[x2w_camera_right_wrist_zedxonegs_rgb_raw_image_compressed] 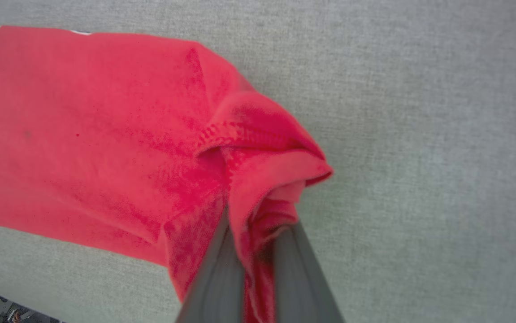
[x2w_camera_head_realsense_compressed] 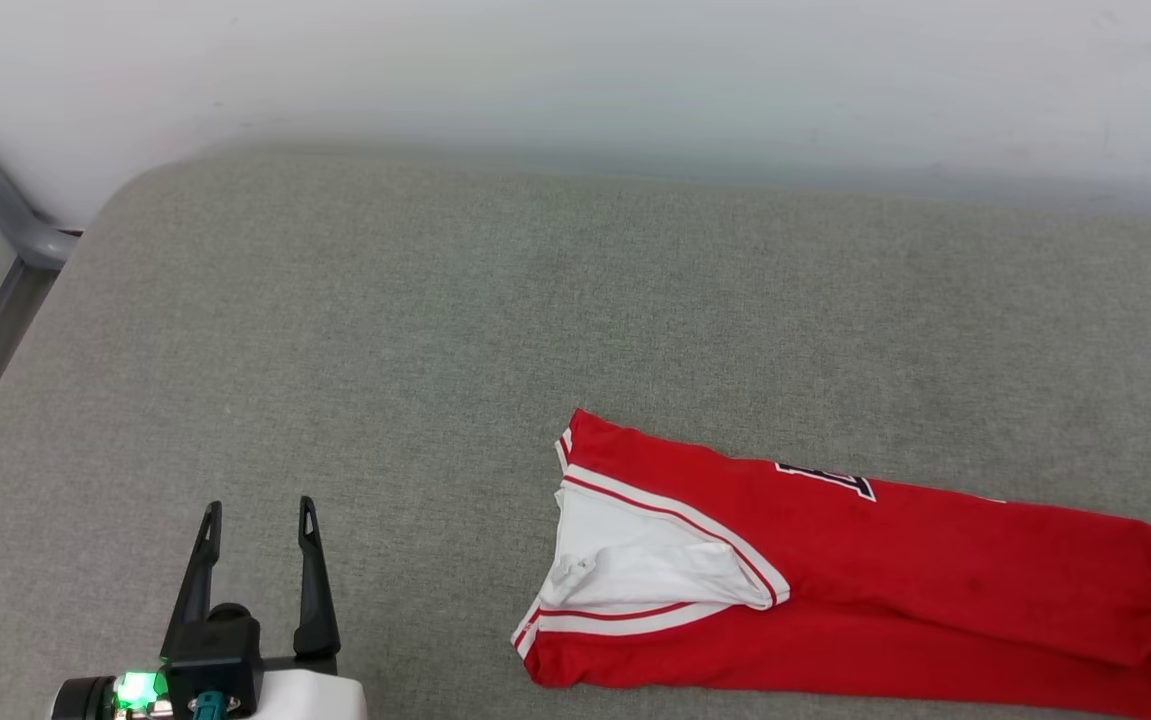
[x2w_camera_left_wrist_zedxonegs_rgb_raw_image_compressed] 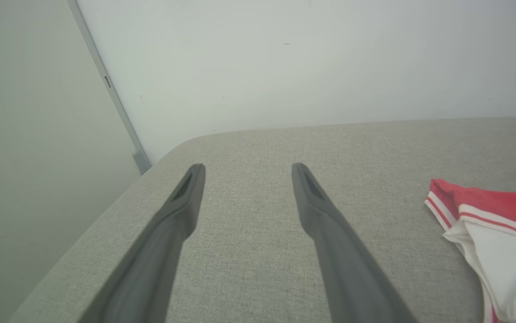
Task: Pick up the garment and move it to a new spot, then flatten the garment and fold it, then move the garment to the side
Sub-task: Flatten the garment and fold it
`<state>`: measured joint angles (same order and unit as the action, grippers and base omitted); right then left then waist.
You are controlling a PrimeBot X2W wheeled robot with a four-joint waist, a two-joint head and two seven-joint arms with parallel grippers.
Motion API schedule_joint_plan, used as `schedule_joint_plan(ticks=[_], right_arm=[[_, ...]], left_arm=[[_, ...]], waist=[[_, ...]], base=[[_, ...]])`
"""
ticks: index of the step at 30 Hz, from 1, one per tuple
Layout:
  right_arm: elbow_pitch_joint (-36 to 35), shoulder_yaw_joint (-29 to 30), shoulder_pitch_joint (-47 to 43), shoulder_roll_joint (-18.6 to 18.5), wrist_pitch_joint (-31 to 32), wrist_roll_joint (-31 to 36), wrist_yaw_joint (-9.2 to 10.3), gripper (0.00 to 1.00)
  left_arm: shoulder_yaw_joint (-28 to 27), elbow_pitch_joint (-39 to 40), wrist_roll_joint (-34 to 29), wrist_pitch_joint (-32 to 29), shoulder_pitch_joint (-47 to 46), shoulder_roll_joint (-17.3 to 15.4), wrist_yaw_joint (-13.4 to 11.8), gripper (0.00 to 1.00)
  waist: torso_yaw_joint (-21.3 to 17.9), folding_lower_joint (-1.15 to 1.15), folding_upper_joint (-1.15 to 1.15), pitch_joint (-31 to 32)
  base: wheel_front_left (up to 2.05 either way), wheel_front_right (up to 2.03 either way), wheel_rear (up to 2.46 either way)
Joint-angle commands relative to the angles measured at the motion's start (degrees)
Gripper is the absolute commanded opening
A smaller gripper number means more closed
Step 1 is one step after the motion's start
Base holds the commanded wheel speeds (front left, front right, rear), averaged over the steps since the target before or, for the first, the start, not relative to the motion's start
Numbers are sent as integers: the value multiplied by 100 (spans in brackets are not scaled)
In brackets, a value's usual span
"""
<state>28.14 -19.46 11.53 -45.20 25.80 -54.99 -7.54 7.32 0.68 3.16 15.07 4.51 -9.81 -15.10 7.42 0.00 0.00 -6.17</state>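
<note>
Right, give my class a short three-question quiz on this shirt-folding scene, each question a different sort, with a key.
1. True or false: the left gripper stands open, apart from the shirt.
2. The right gripper is shut on: A) a white sleeve; B) bunched red cloth; C) nothing.
3. What colour is the sleeve end nearest the left gripper?
Key: 1 true; 2 B; 3 white.

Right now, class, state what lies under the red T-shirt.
The red T-shirt lies on the grey fabric surface, which shows beside it. Anything beneath the cloth is covered. The right gripper is shut on one end, its tips buried in folds.
</note>
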Motion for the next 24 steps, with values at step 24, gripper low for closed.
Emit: schedule_joint_plan(ticks=[24], right_arm=[[-3067, -30, -102, 1111, 793, -25, 8, 0]], left_arm=[[-89, -34, -224, 12, 90, 208, 219, 100]], waist=[[73, 0, 0, 105]], base=[[0, 0, 0]])
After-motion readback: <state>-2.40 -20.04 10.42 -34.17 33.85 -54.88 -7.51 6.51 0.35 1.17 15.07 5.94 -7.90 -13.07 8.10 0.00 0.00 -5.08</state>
